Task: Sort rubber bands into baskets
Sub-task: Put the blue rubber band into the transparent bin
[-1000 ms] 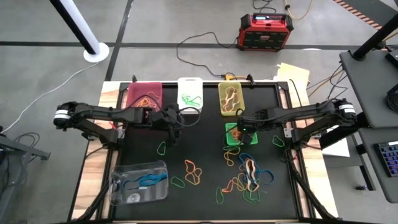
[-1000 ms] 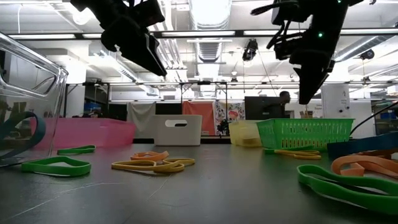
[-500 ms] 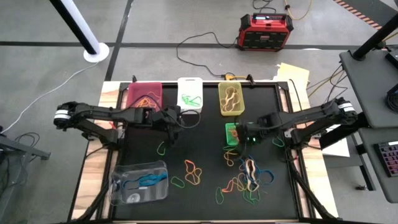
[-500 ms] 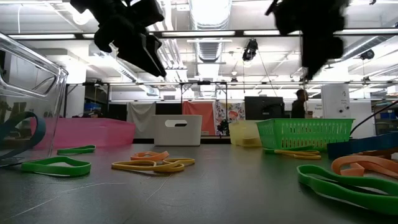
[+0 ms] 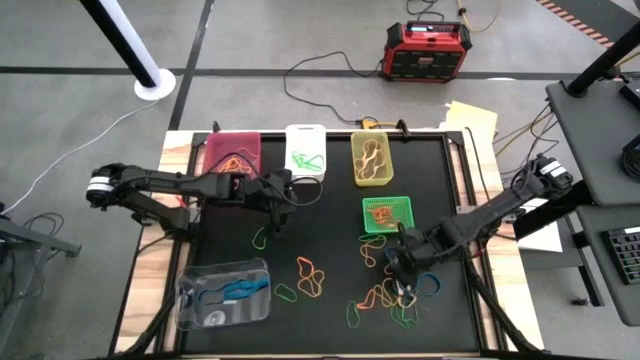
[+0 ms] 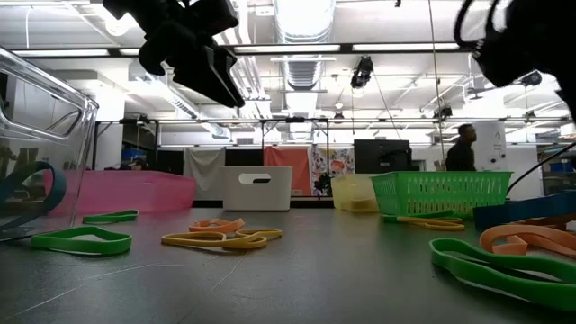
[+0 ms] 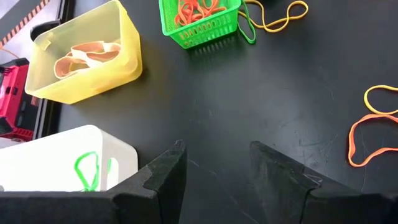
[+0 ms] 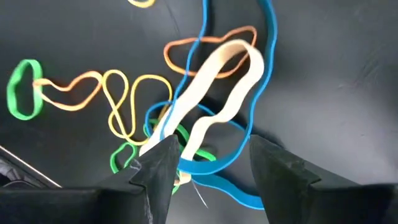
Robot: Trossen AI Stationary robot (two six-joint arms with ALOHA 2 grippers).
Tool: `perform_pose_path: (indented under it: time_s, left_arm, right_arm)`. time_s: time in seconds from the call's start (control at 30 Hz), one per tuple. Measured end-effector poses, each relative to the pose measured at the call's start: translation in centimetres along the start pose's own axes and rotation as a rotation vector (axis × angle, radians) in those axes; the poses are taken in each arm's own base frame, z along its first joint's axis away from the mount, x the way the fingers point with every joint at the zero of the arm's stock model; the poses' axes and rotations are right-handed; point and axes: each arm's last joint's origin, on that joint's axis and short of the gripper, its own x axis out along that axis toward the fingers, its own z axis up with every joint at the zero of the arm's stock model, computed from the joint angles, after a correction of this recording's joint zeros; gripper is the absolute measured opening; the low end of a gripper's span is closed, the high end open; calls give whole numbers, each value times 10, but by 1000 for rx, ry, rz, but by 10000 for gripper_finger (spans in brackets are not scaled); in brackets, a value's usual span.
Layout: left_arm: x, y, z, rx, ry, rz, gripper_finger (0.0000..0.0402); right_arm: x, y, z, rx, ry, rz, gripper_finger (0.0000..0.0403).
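The right pincer [image 5: 400,270] hangs over a tangled heap of rubber bands [image 5: 405,283] on the black surface [image 5: 330,215], its two fingers spread and nothing between them. Under it a wide cream band [image 8: 211,93] lies across a thin blue loop [image 8: 264,81], with yellow and orange ones around it. These bands look very light and floppy, and they are crossed over each other, so I think one pull can drag the neighbours too. The best place to take hold seems the free upper bend of the cream band. The left pincer [image 5: 272,195] waits released near the white basket [image 5: 305,148], holding nothing.
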Motion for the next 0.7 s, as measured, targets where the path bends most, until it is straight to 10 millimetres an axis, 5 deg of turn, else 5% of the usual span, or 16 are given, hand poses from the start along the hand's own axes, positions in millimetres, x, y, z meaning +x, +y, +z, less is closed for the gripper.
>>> perform_pose_path:
  time_s: [0.47, 0.7]
  left_arm:
    - [1, -1, -2, -1, 8, -2, 158]
    - [1, -1, -2, -2, 8, -2, 158]
  right_arm:
    - [42, -25, -9, -3, 11, -14, 179]
    - [50, -27, -9, -75, 7, 39, 134]
